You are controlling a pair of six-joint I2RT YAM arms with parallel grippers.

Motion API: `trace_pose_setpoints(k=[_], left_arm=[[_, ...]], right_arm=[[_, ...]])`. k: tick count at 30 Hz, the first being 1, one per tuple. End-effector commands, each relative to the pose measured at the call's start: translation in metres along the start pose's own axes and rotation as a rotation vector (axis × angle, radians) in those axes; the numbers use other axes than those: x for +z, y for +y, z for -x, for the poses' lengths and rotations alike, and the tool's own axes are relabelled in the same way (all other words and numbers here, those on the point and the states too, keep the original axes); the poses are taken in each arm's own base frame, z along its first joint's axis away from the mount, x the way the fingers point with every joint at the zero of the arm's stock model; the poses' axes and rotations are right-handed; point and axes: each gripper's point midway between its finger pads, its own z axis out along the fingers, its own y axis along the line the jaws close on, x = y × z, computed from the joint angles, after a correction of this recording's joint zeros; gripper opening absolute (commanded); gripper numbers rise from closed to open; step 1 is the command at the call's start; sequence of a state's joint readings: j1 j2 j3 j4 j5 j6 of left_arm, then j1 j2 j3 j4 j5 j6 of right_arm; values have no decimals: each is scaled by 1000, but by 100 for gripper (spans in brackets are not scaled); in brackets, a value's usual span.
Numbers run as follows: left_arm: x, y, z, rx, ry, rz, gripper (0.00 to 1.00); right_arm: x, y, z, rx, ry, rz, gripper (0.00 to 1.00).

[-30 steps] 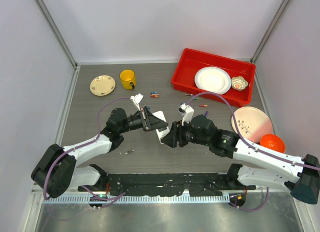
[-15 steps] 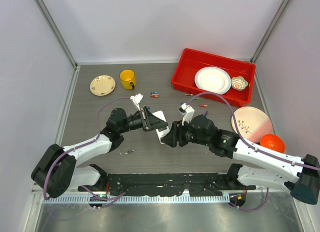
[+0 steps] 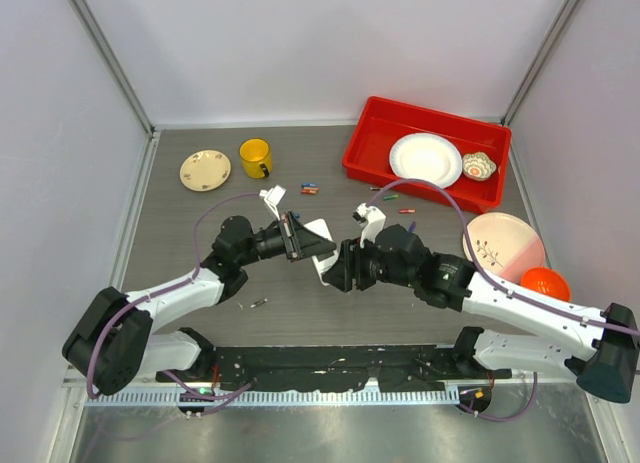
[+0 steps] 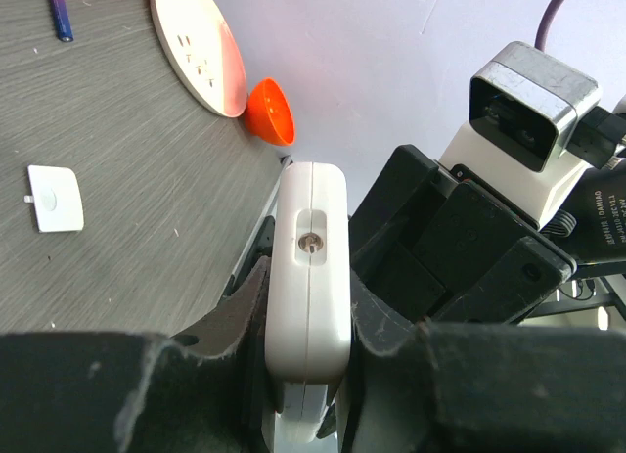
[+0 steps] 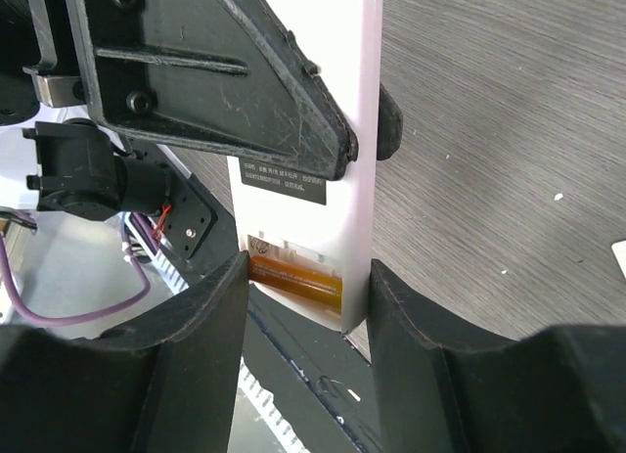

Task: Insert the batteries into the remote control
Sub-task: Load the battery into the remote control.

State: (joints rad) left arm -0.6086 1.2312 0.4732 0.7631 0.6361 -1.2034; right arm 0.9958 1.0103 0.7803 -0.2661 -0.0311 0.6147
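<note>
Left claw [image 3: 304, 240]: clenched on the remote control [image 3: 320, 232]. It holds the handset off the table [image 3: 200, 243] with a finger on each broad face. The left wrist view shows the handset end-on, pinched between the two pads [image 4: 233, 316].
Right claw [image 3: 336, 268]: its fingers [image 5: 416, 345] flank the free end of the remote control, one on each side. Whether they press on it cannot be told.
Remote control: in the air between the two claws and tilted. Its plain white back, with a small label, faces the right wrist camera.
Remote's battery bay: open, at the end that sits between the right claw's fingers. One orange battery [image 5: 293, 279] lies crosswise in it.
Loose batteries [image 3: 310, 190]: a small cluster on the table, beyond the left claw on the far side.
Lone battery [image 3: 407, 211]: on the table, beyond the right claw and apart from the cluster.
White cover [image 4: 55, 197]: flat on the table ahead of the left claw, well apart from it.
Red bin [image 3: 372, 143]: on the far side of the right claw. It holds a paper plate [image 3: 426, 160] and, to that plate's right, a small patterned dish [image 3: 478, 165].
Yellow mug [image 3: 255, 158]: upright, mouth up, far beyond the left claw and just beside a floral plate [image 3: 205, 170].
Pink plate [image 3: 503, 246]: on the table to the right of the right claw, past its arm.
Orange bowl [image 3: 545, 283]: at the pink plate's near edge, mouth up.
</note>
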Motion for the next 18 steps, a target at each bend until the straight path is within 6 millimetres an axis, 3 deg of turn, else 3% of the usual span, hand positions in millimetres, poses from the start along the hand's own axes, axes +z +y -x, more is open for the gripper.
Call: trace_pose_setpoints(k=[1,6,9,11,18], left_arm=[[1,-41,12,54,-12,-119,0],[2,-41,13,53,-12,-118,0],[2,-39,12,50,-9,-112,0],[2,-36,11,48,-6,-108,0],[2,-33,9,42,-2,-102,0]], right_arm=[[-5,-58,-19,-114,94,-264,1],[-4,-68,-25,-129,127,-313,1],[-2,-56,-24,-114,111,-242,1],[-4,-40,-14,-84,56,-168,1],[-6,-12,-9,-22,22,-26,32]])
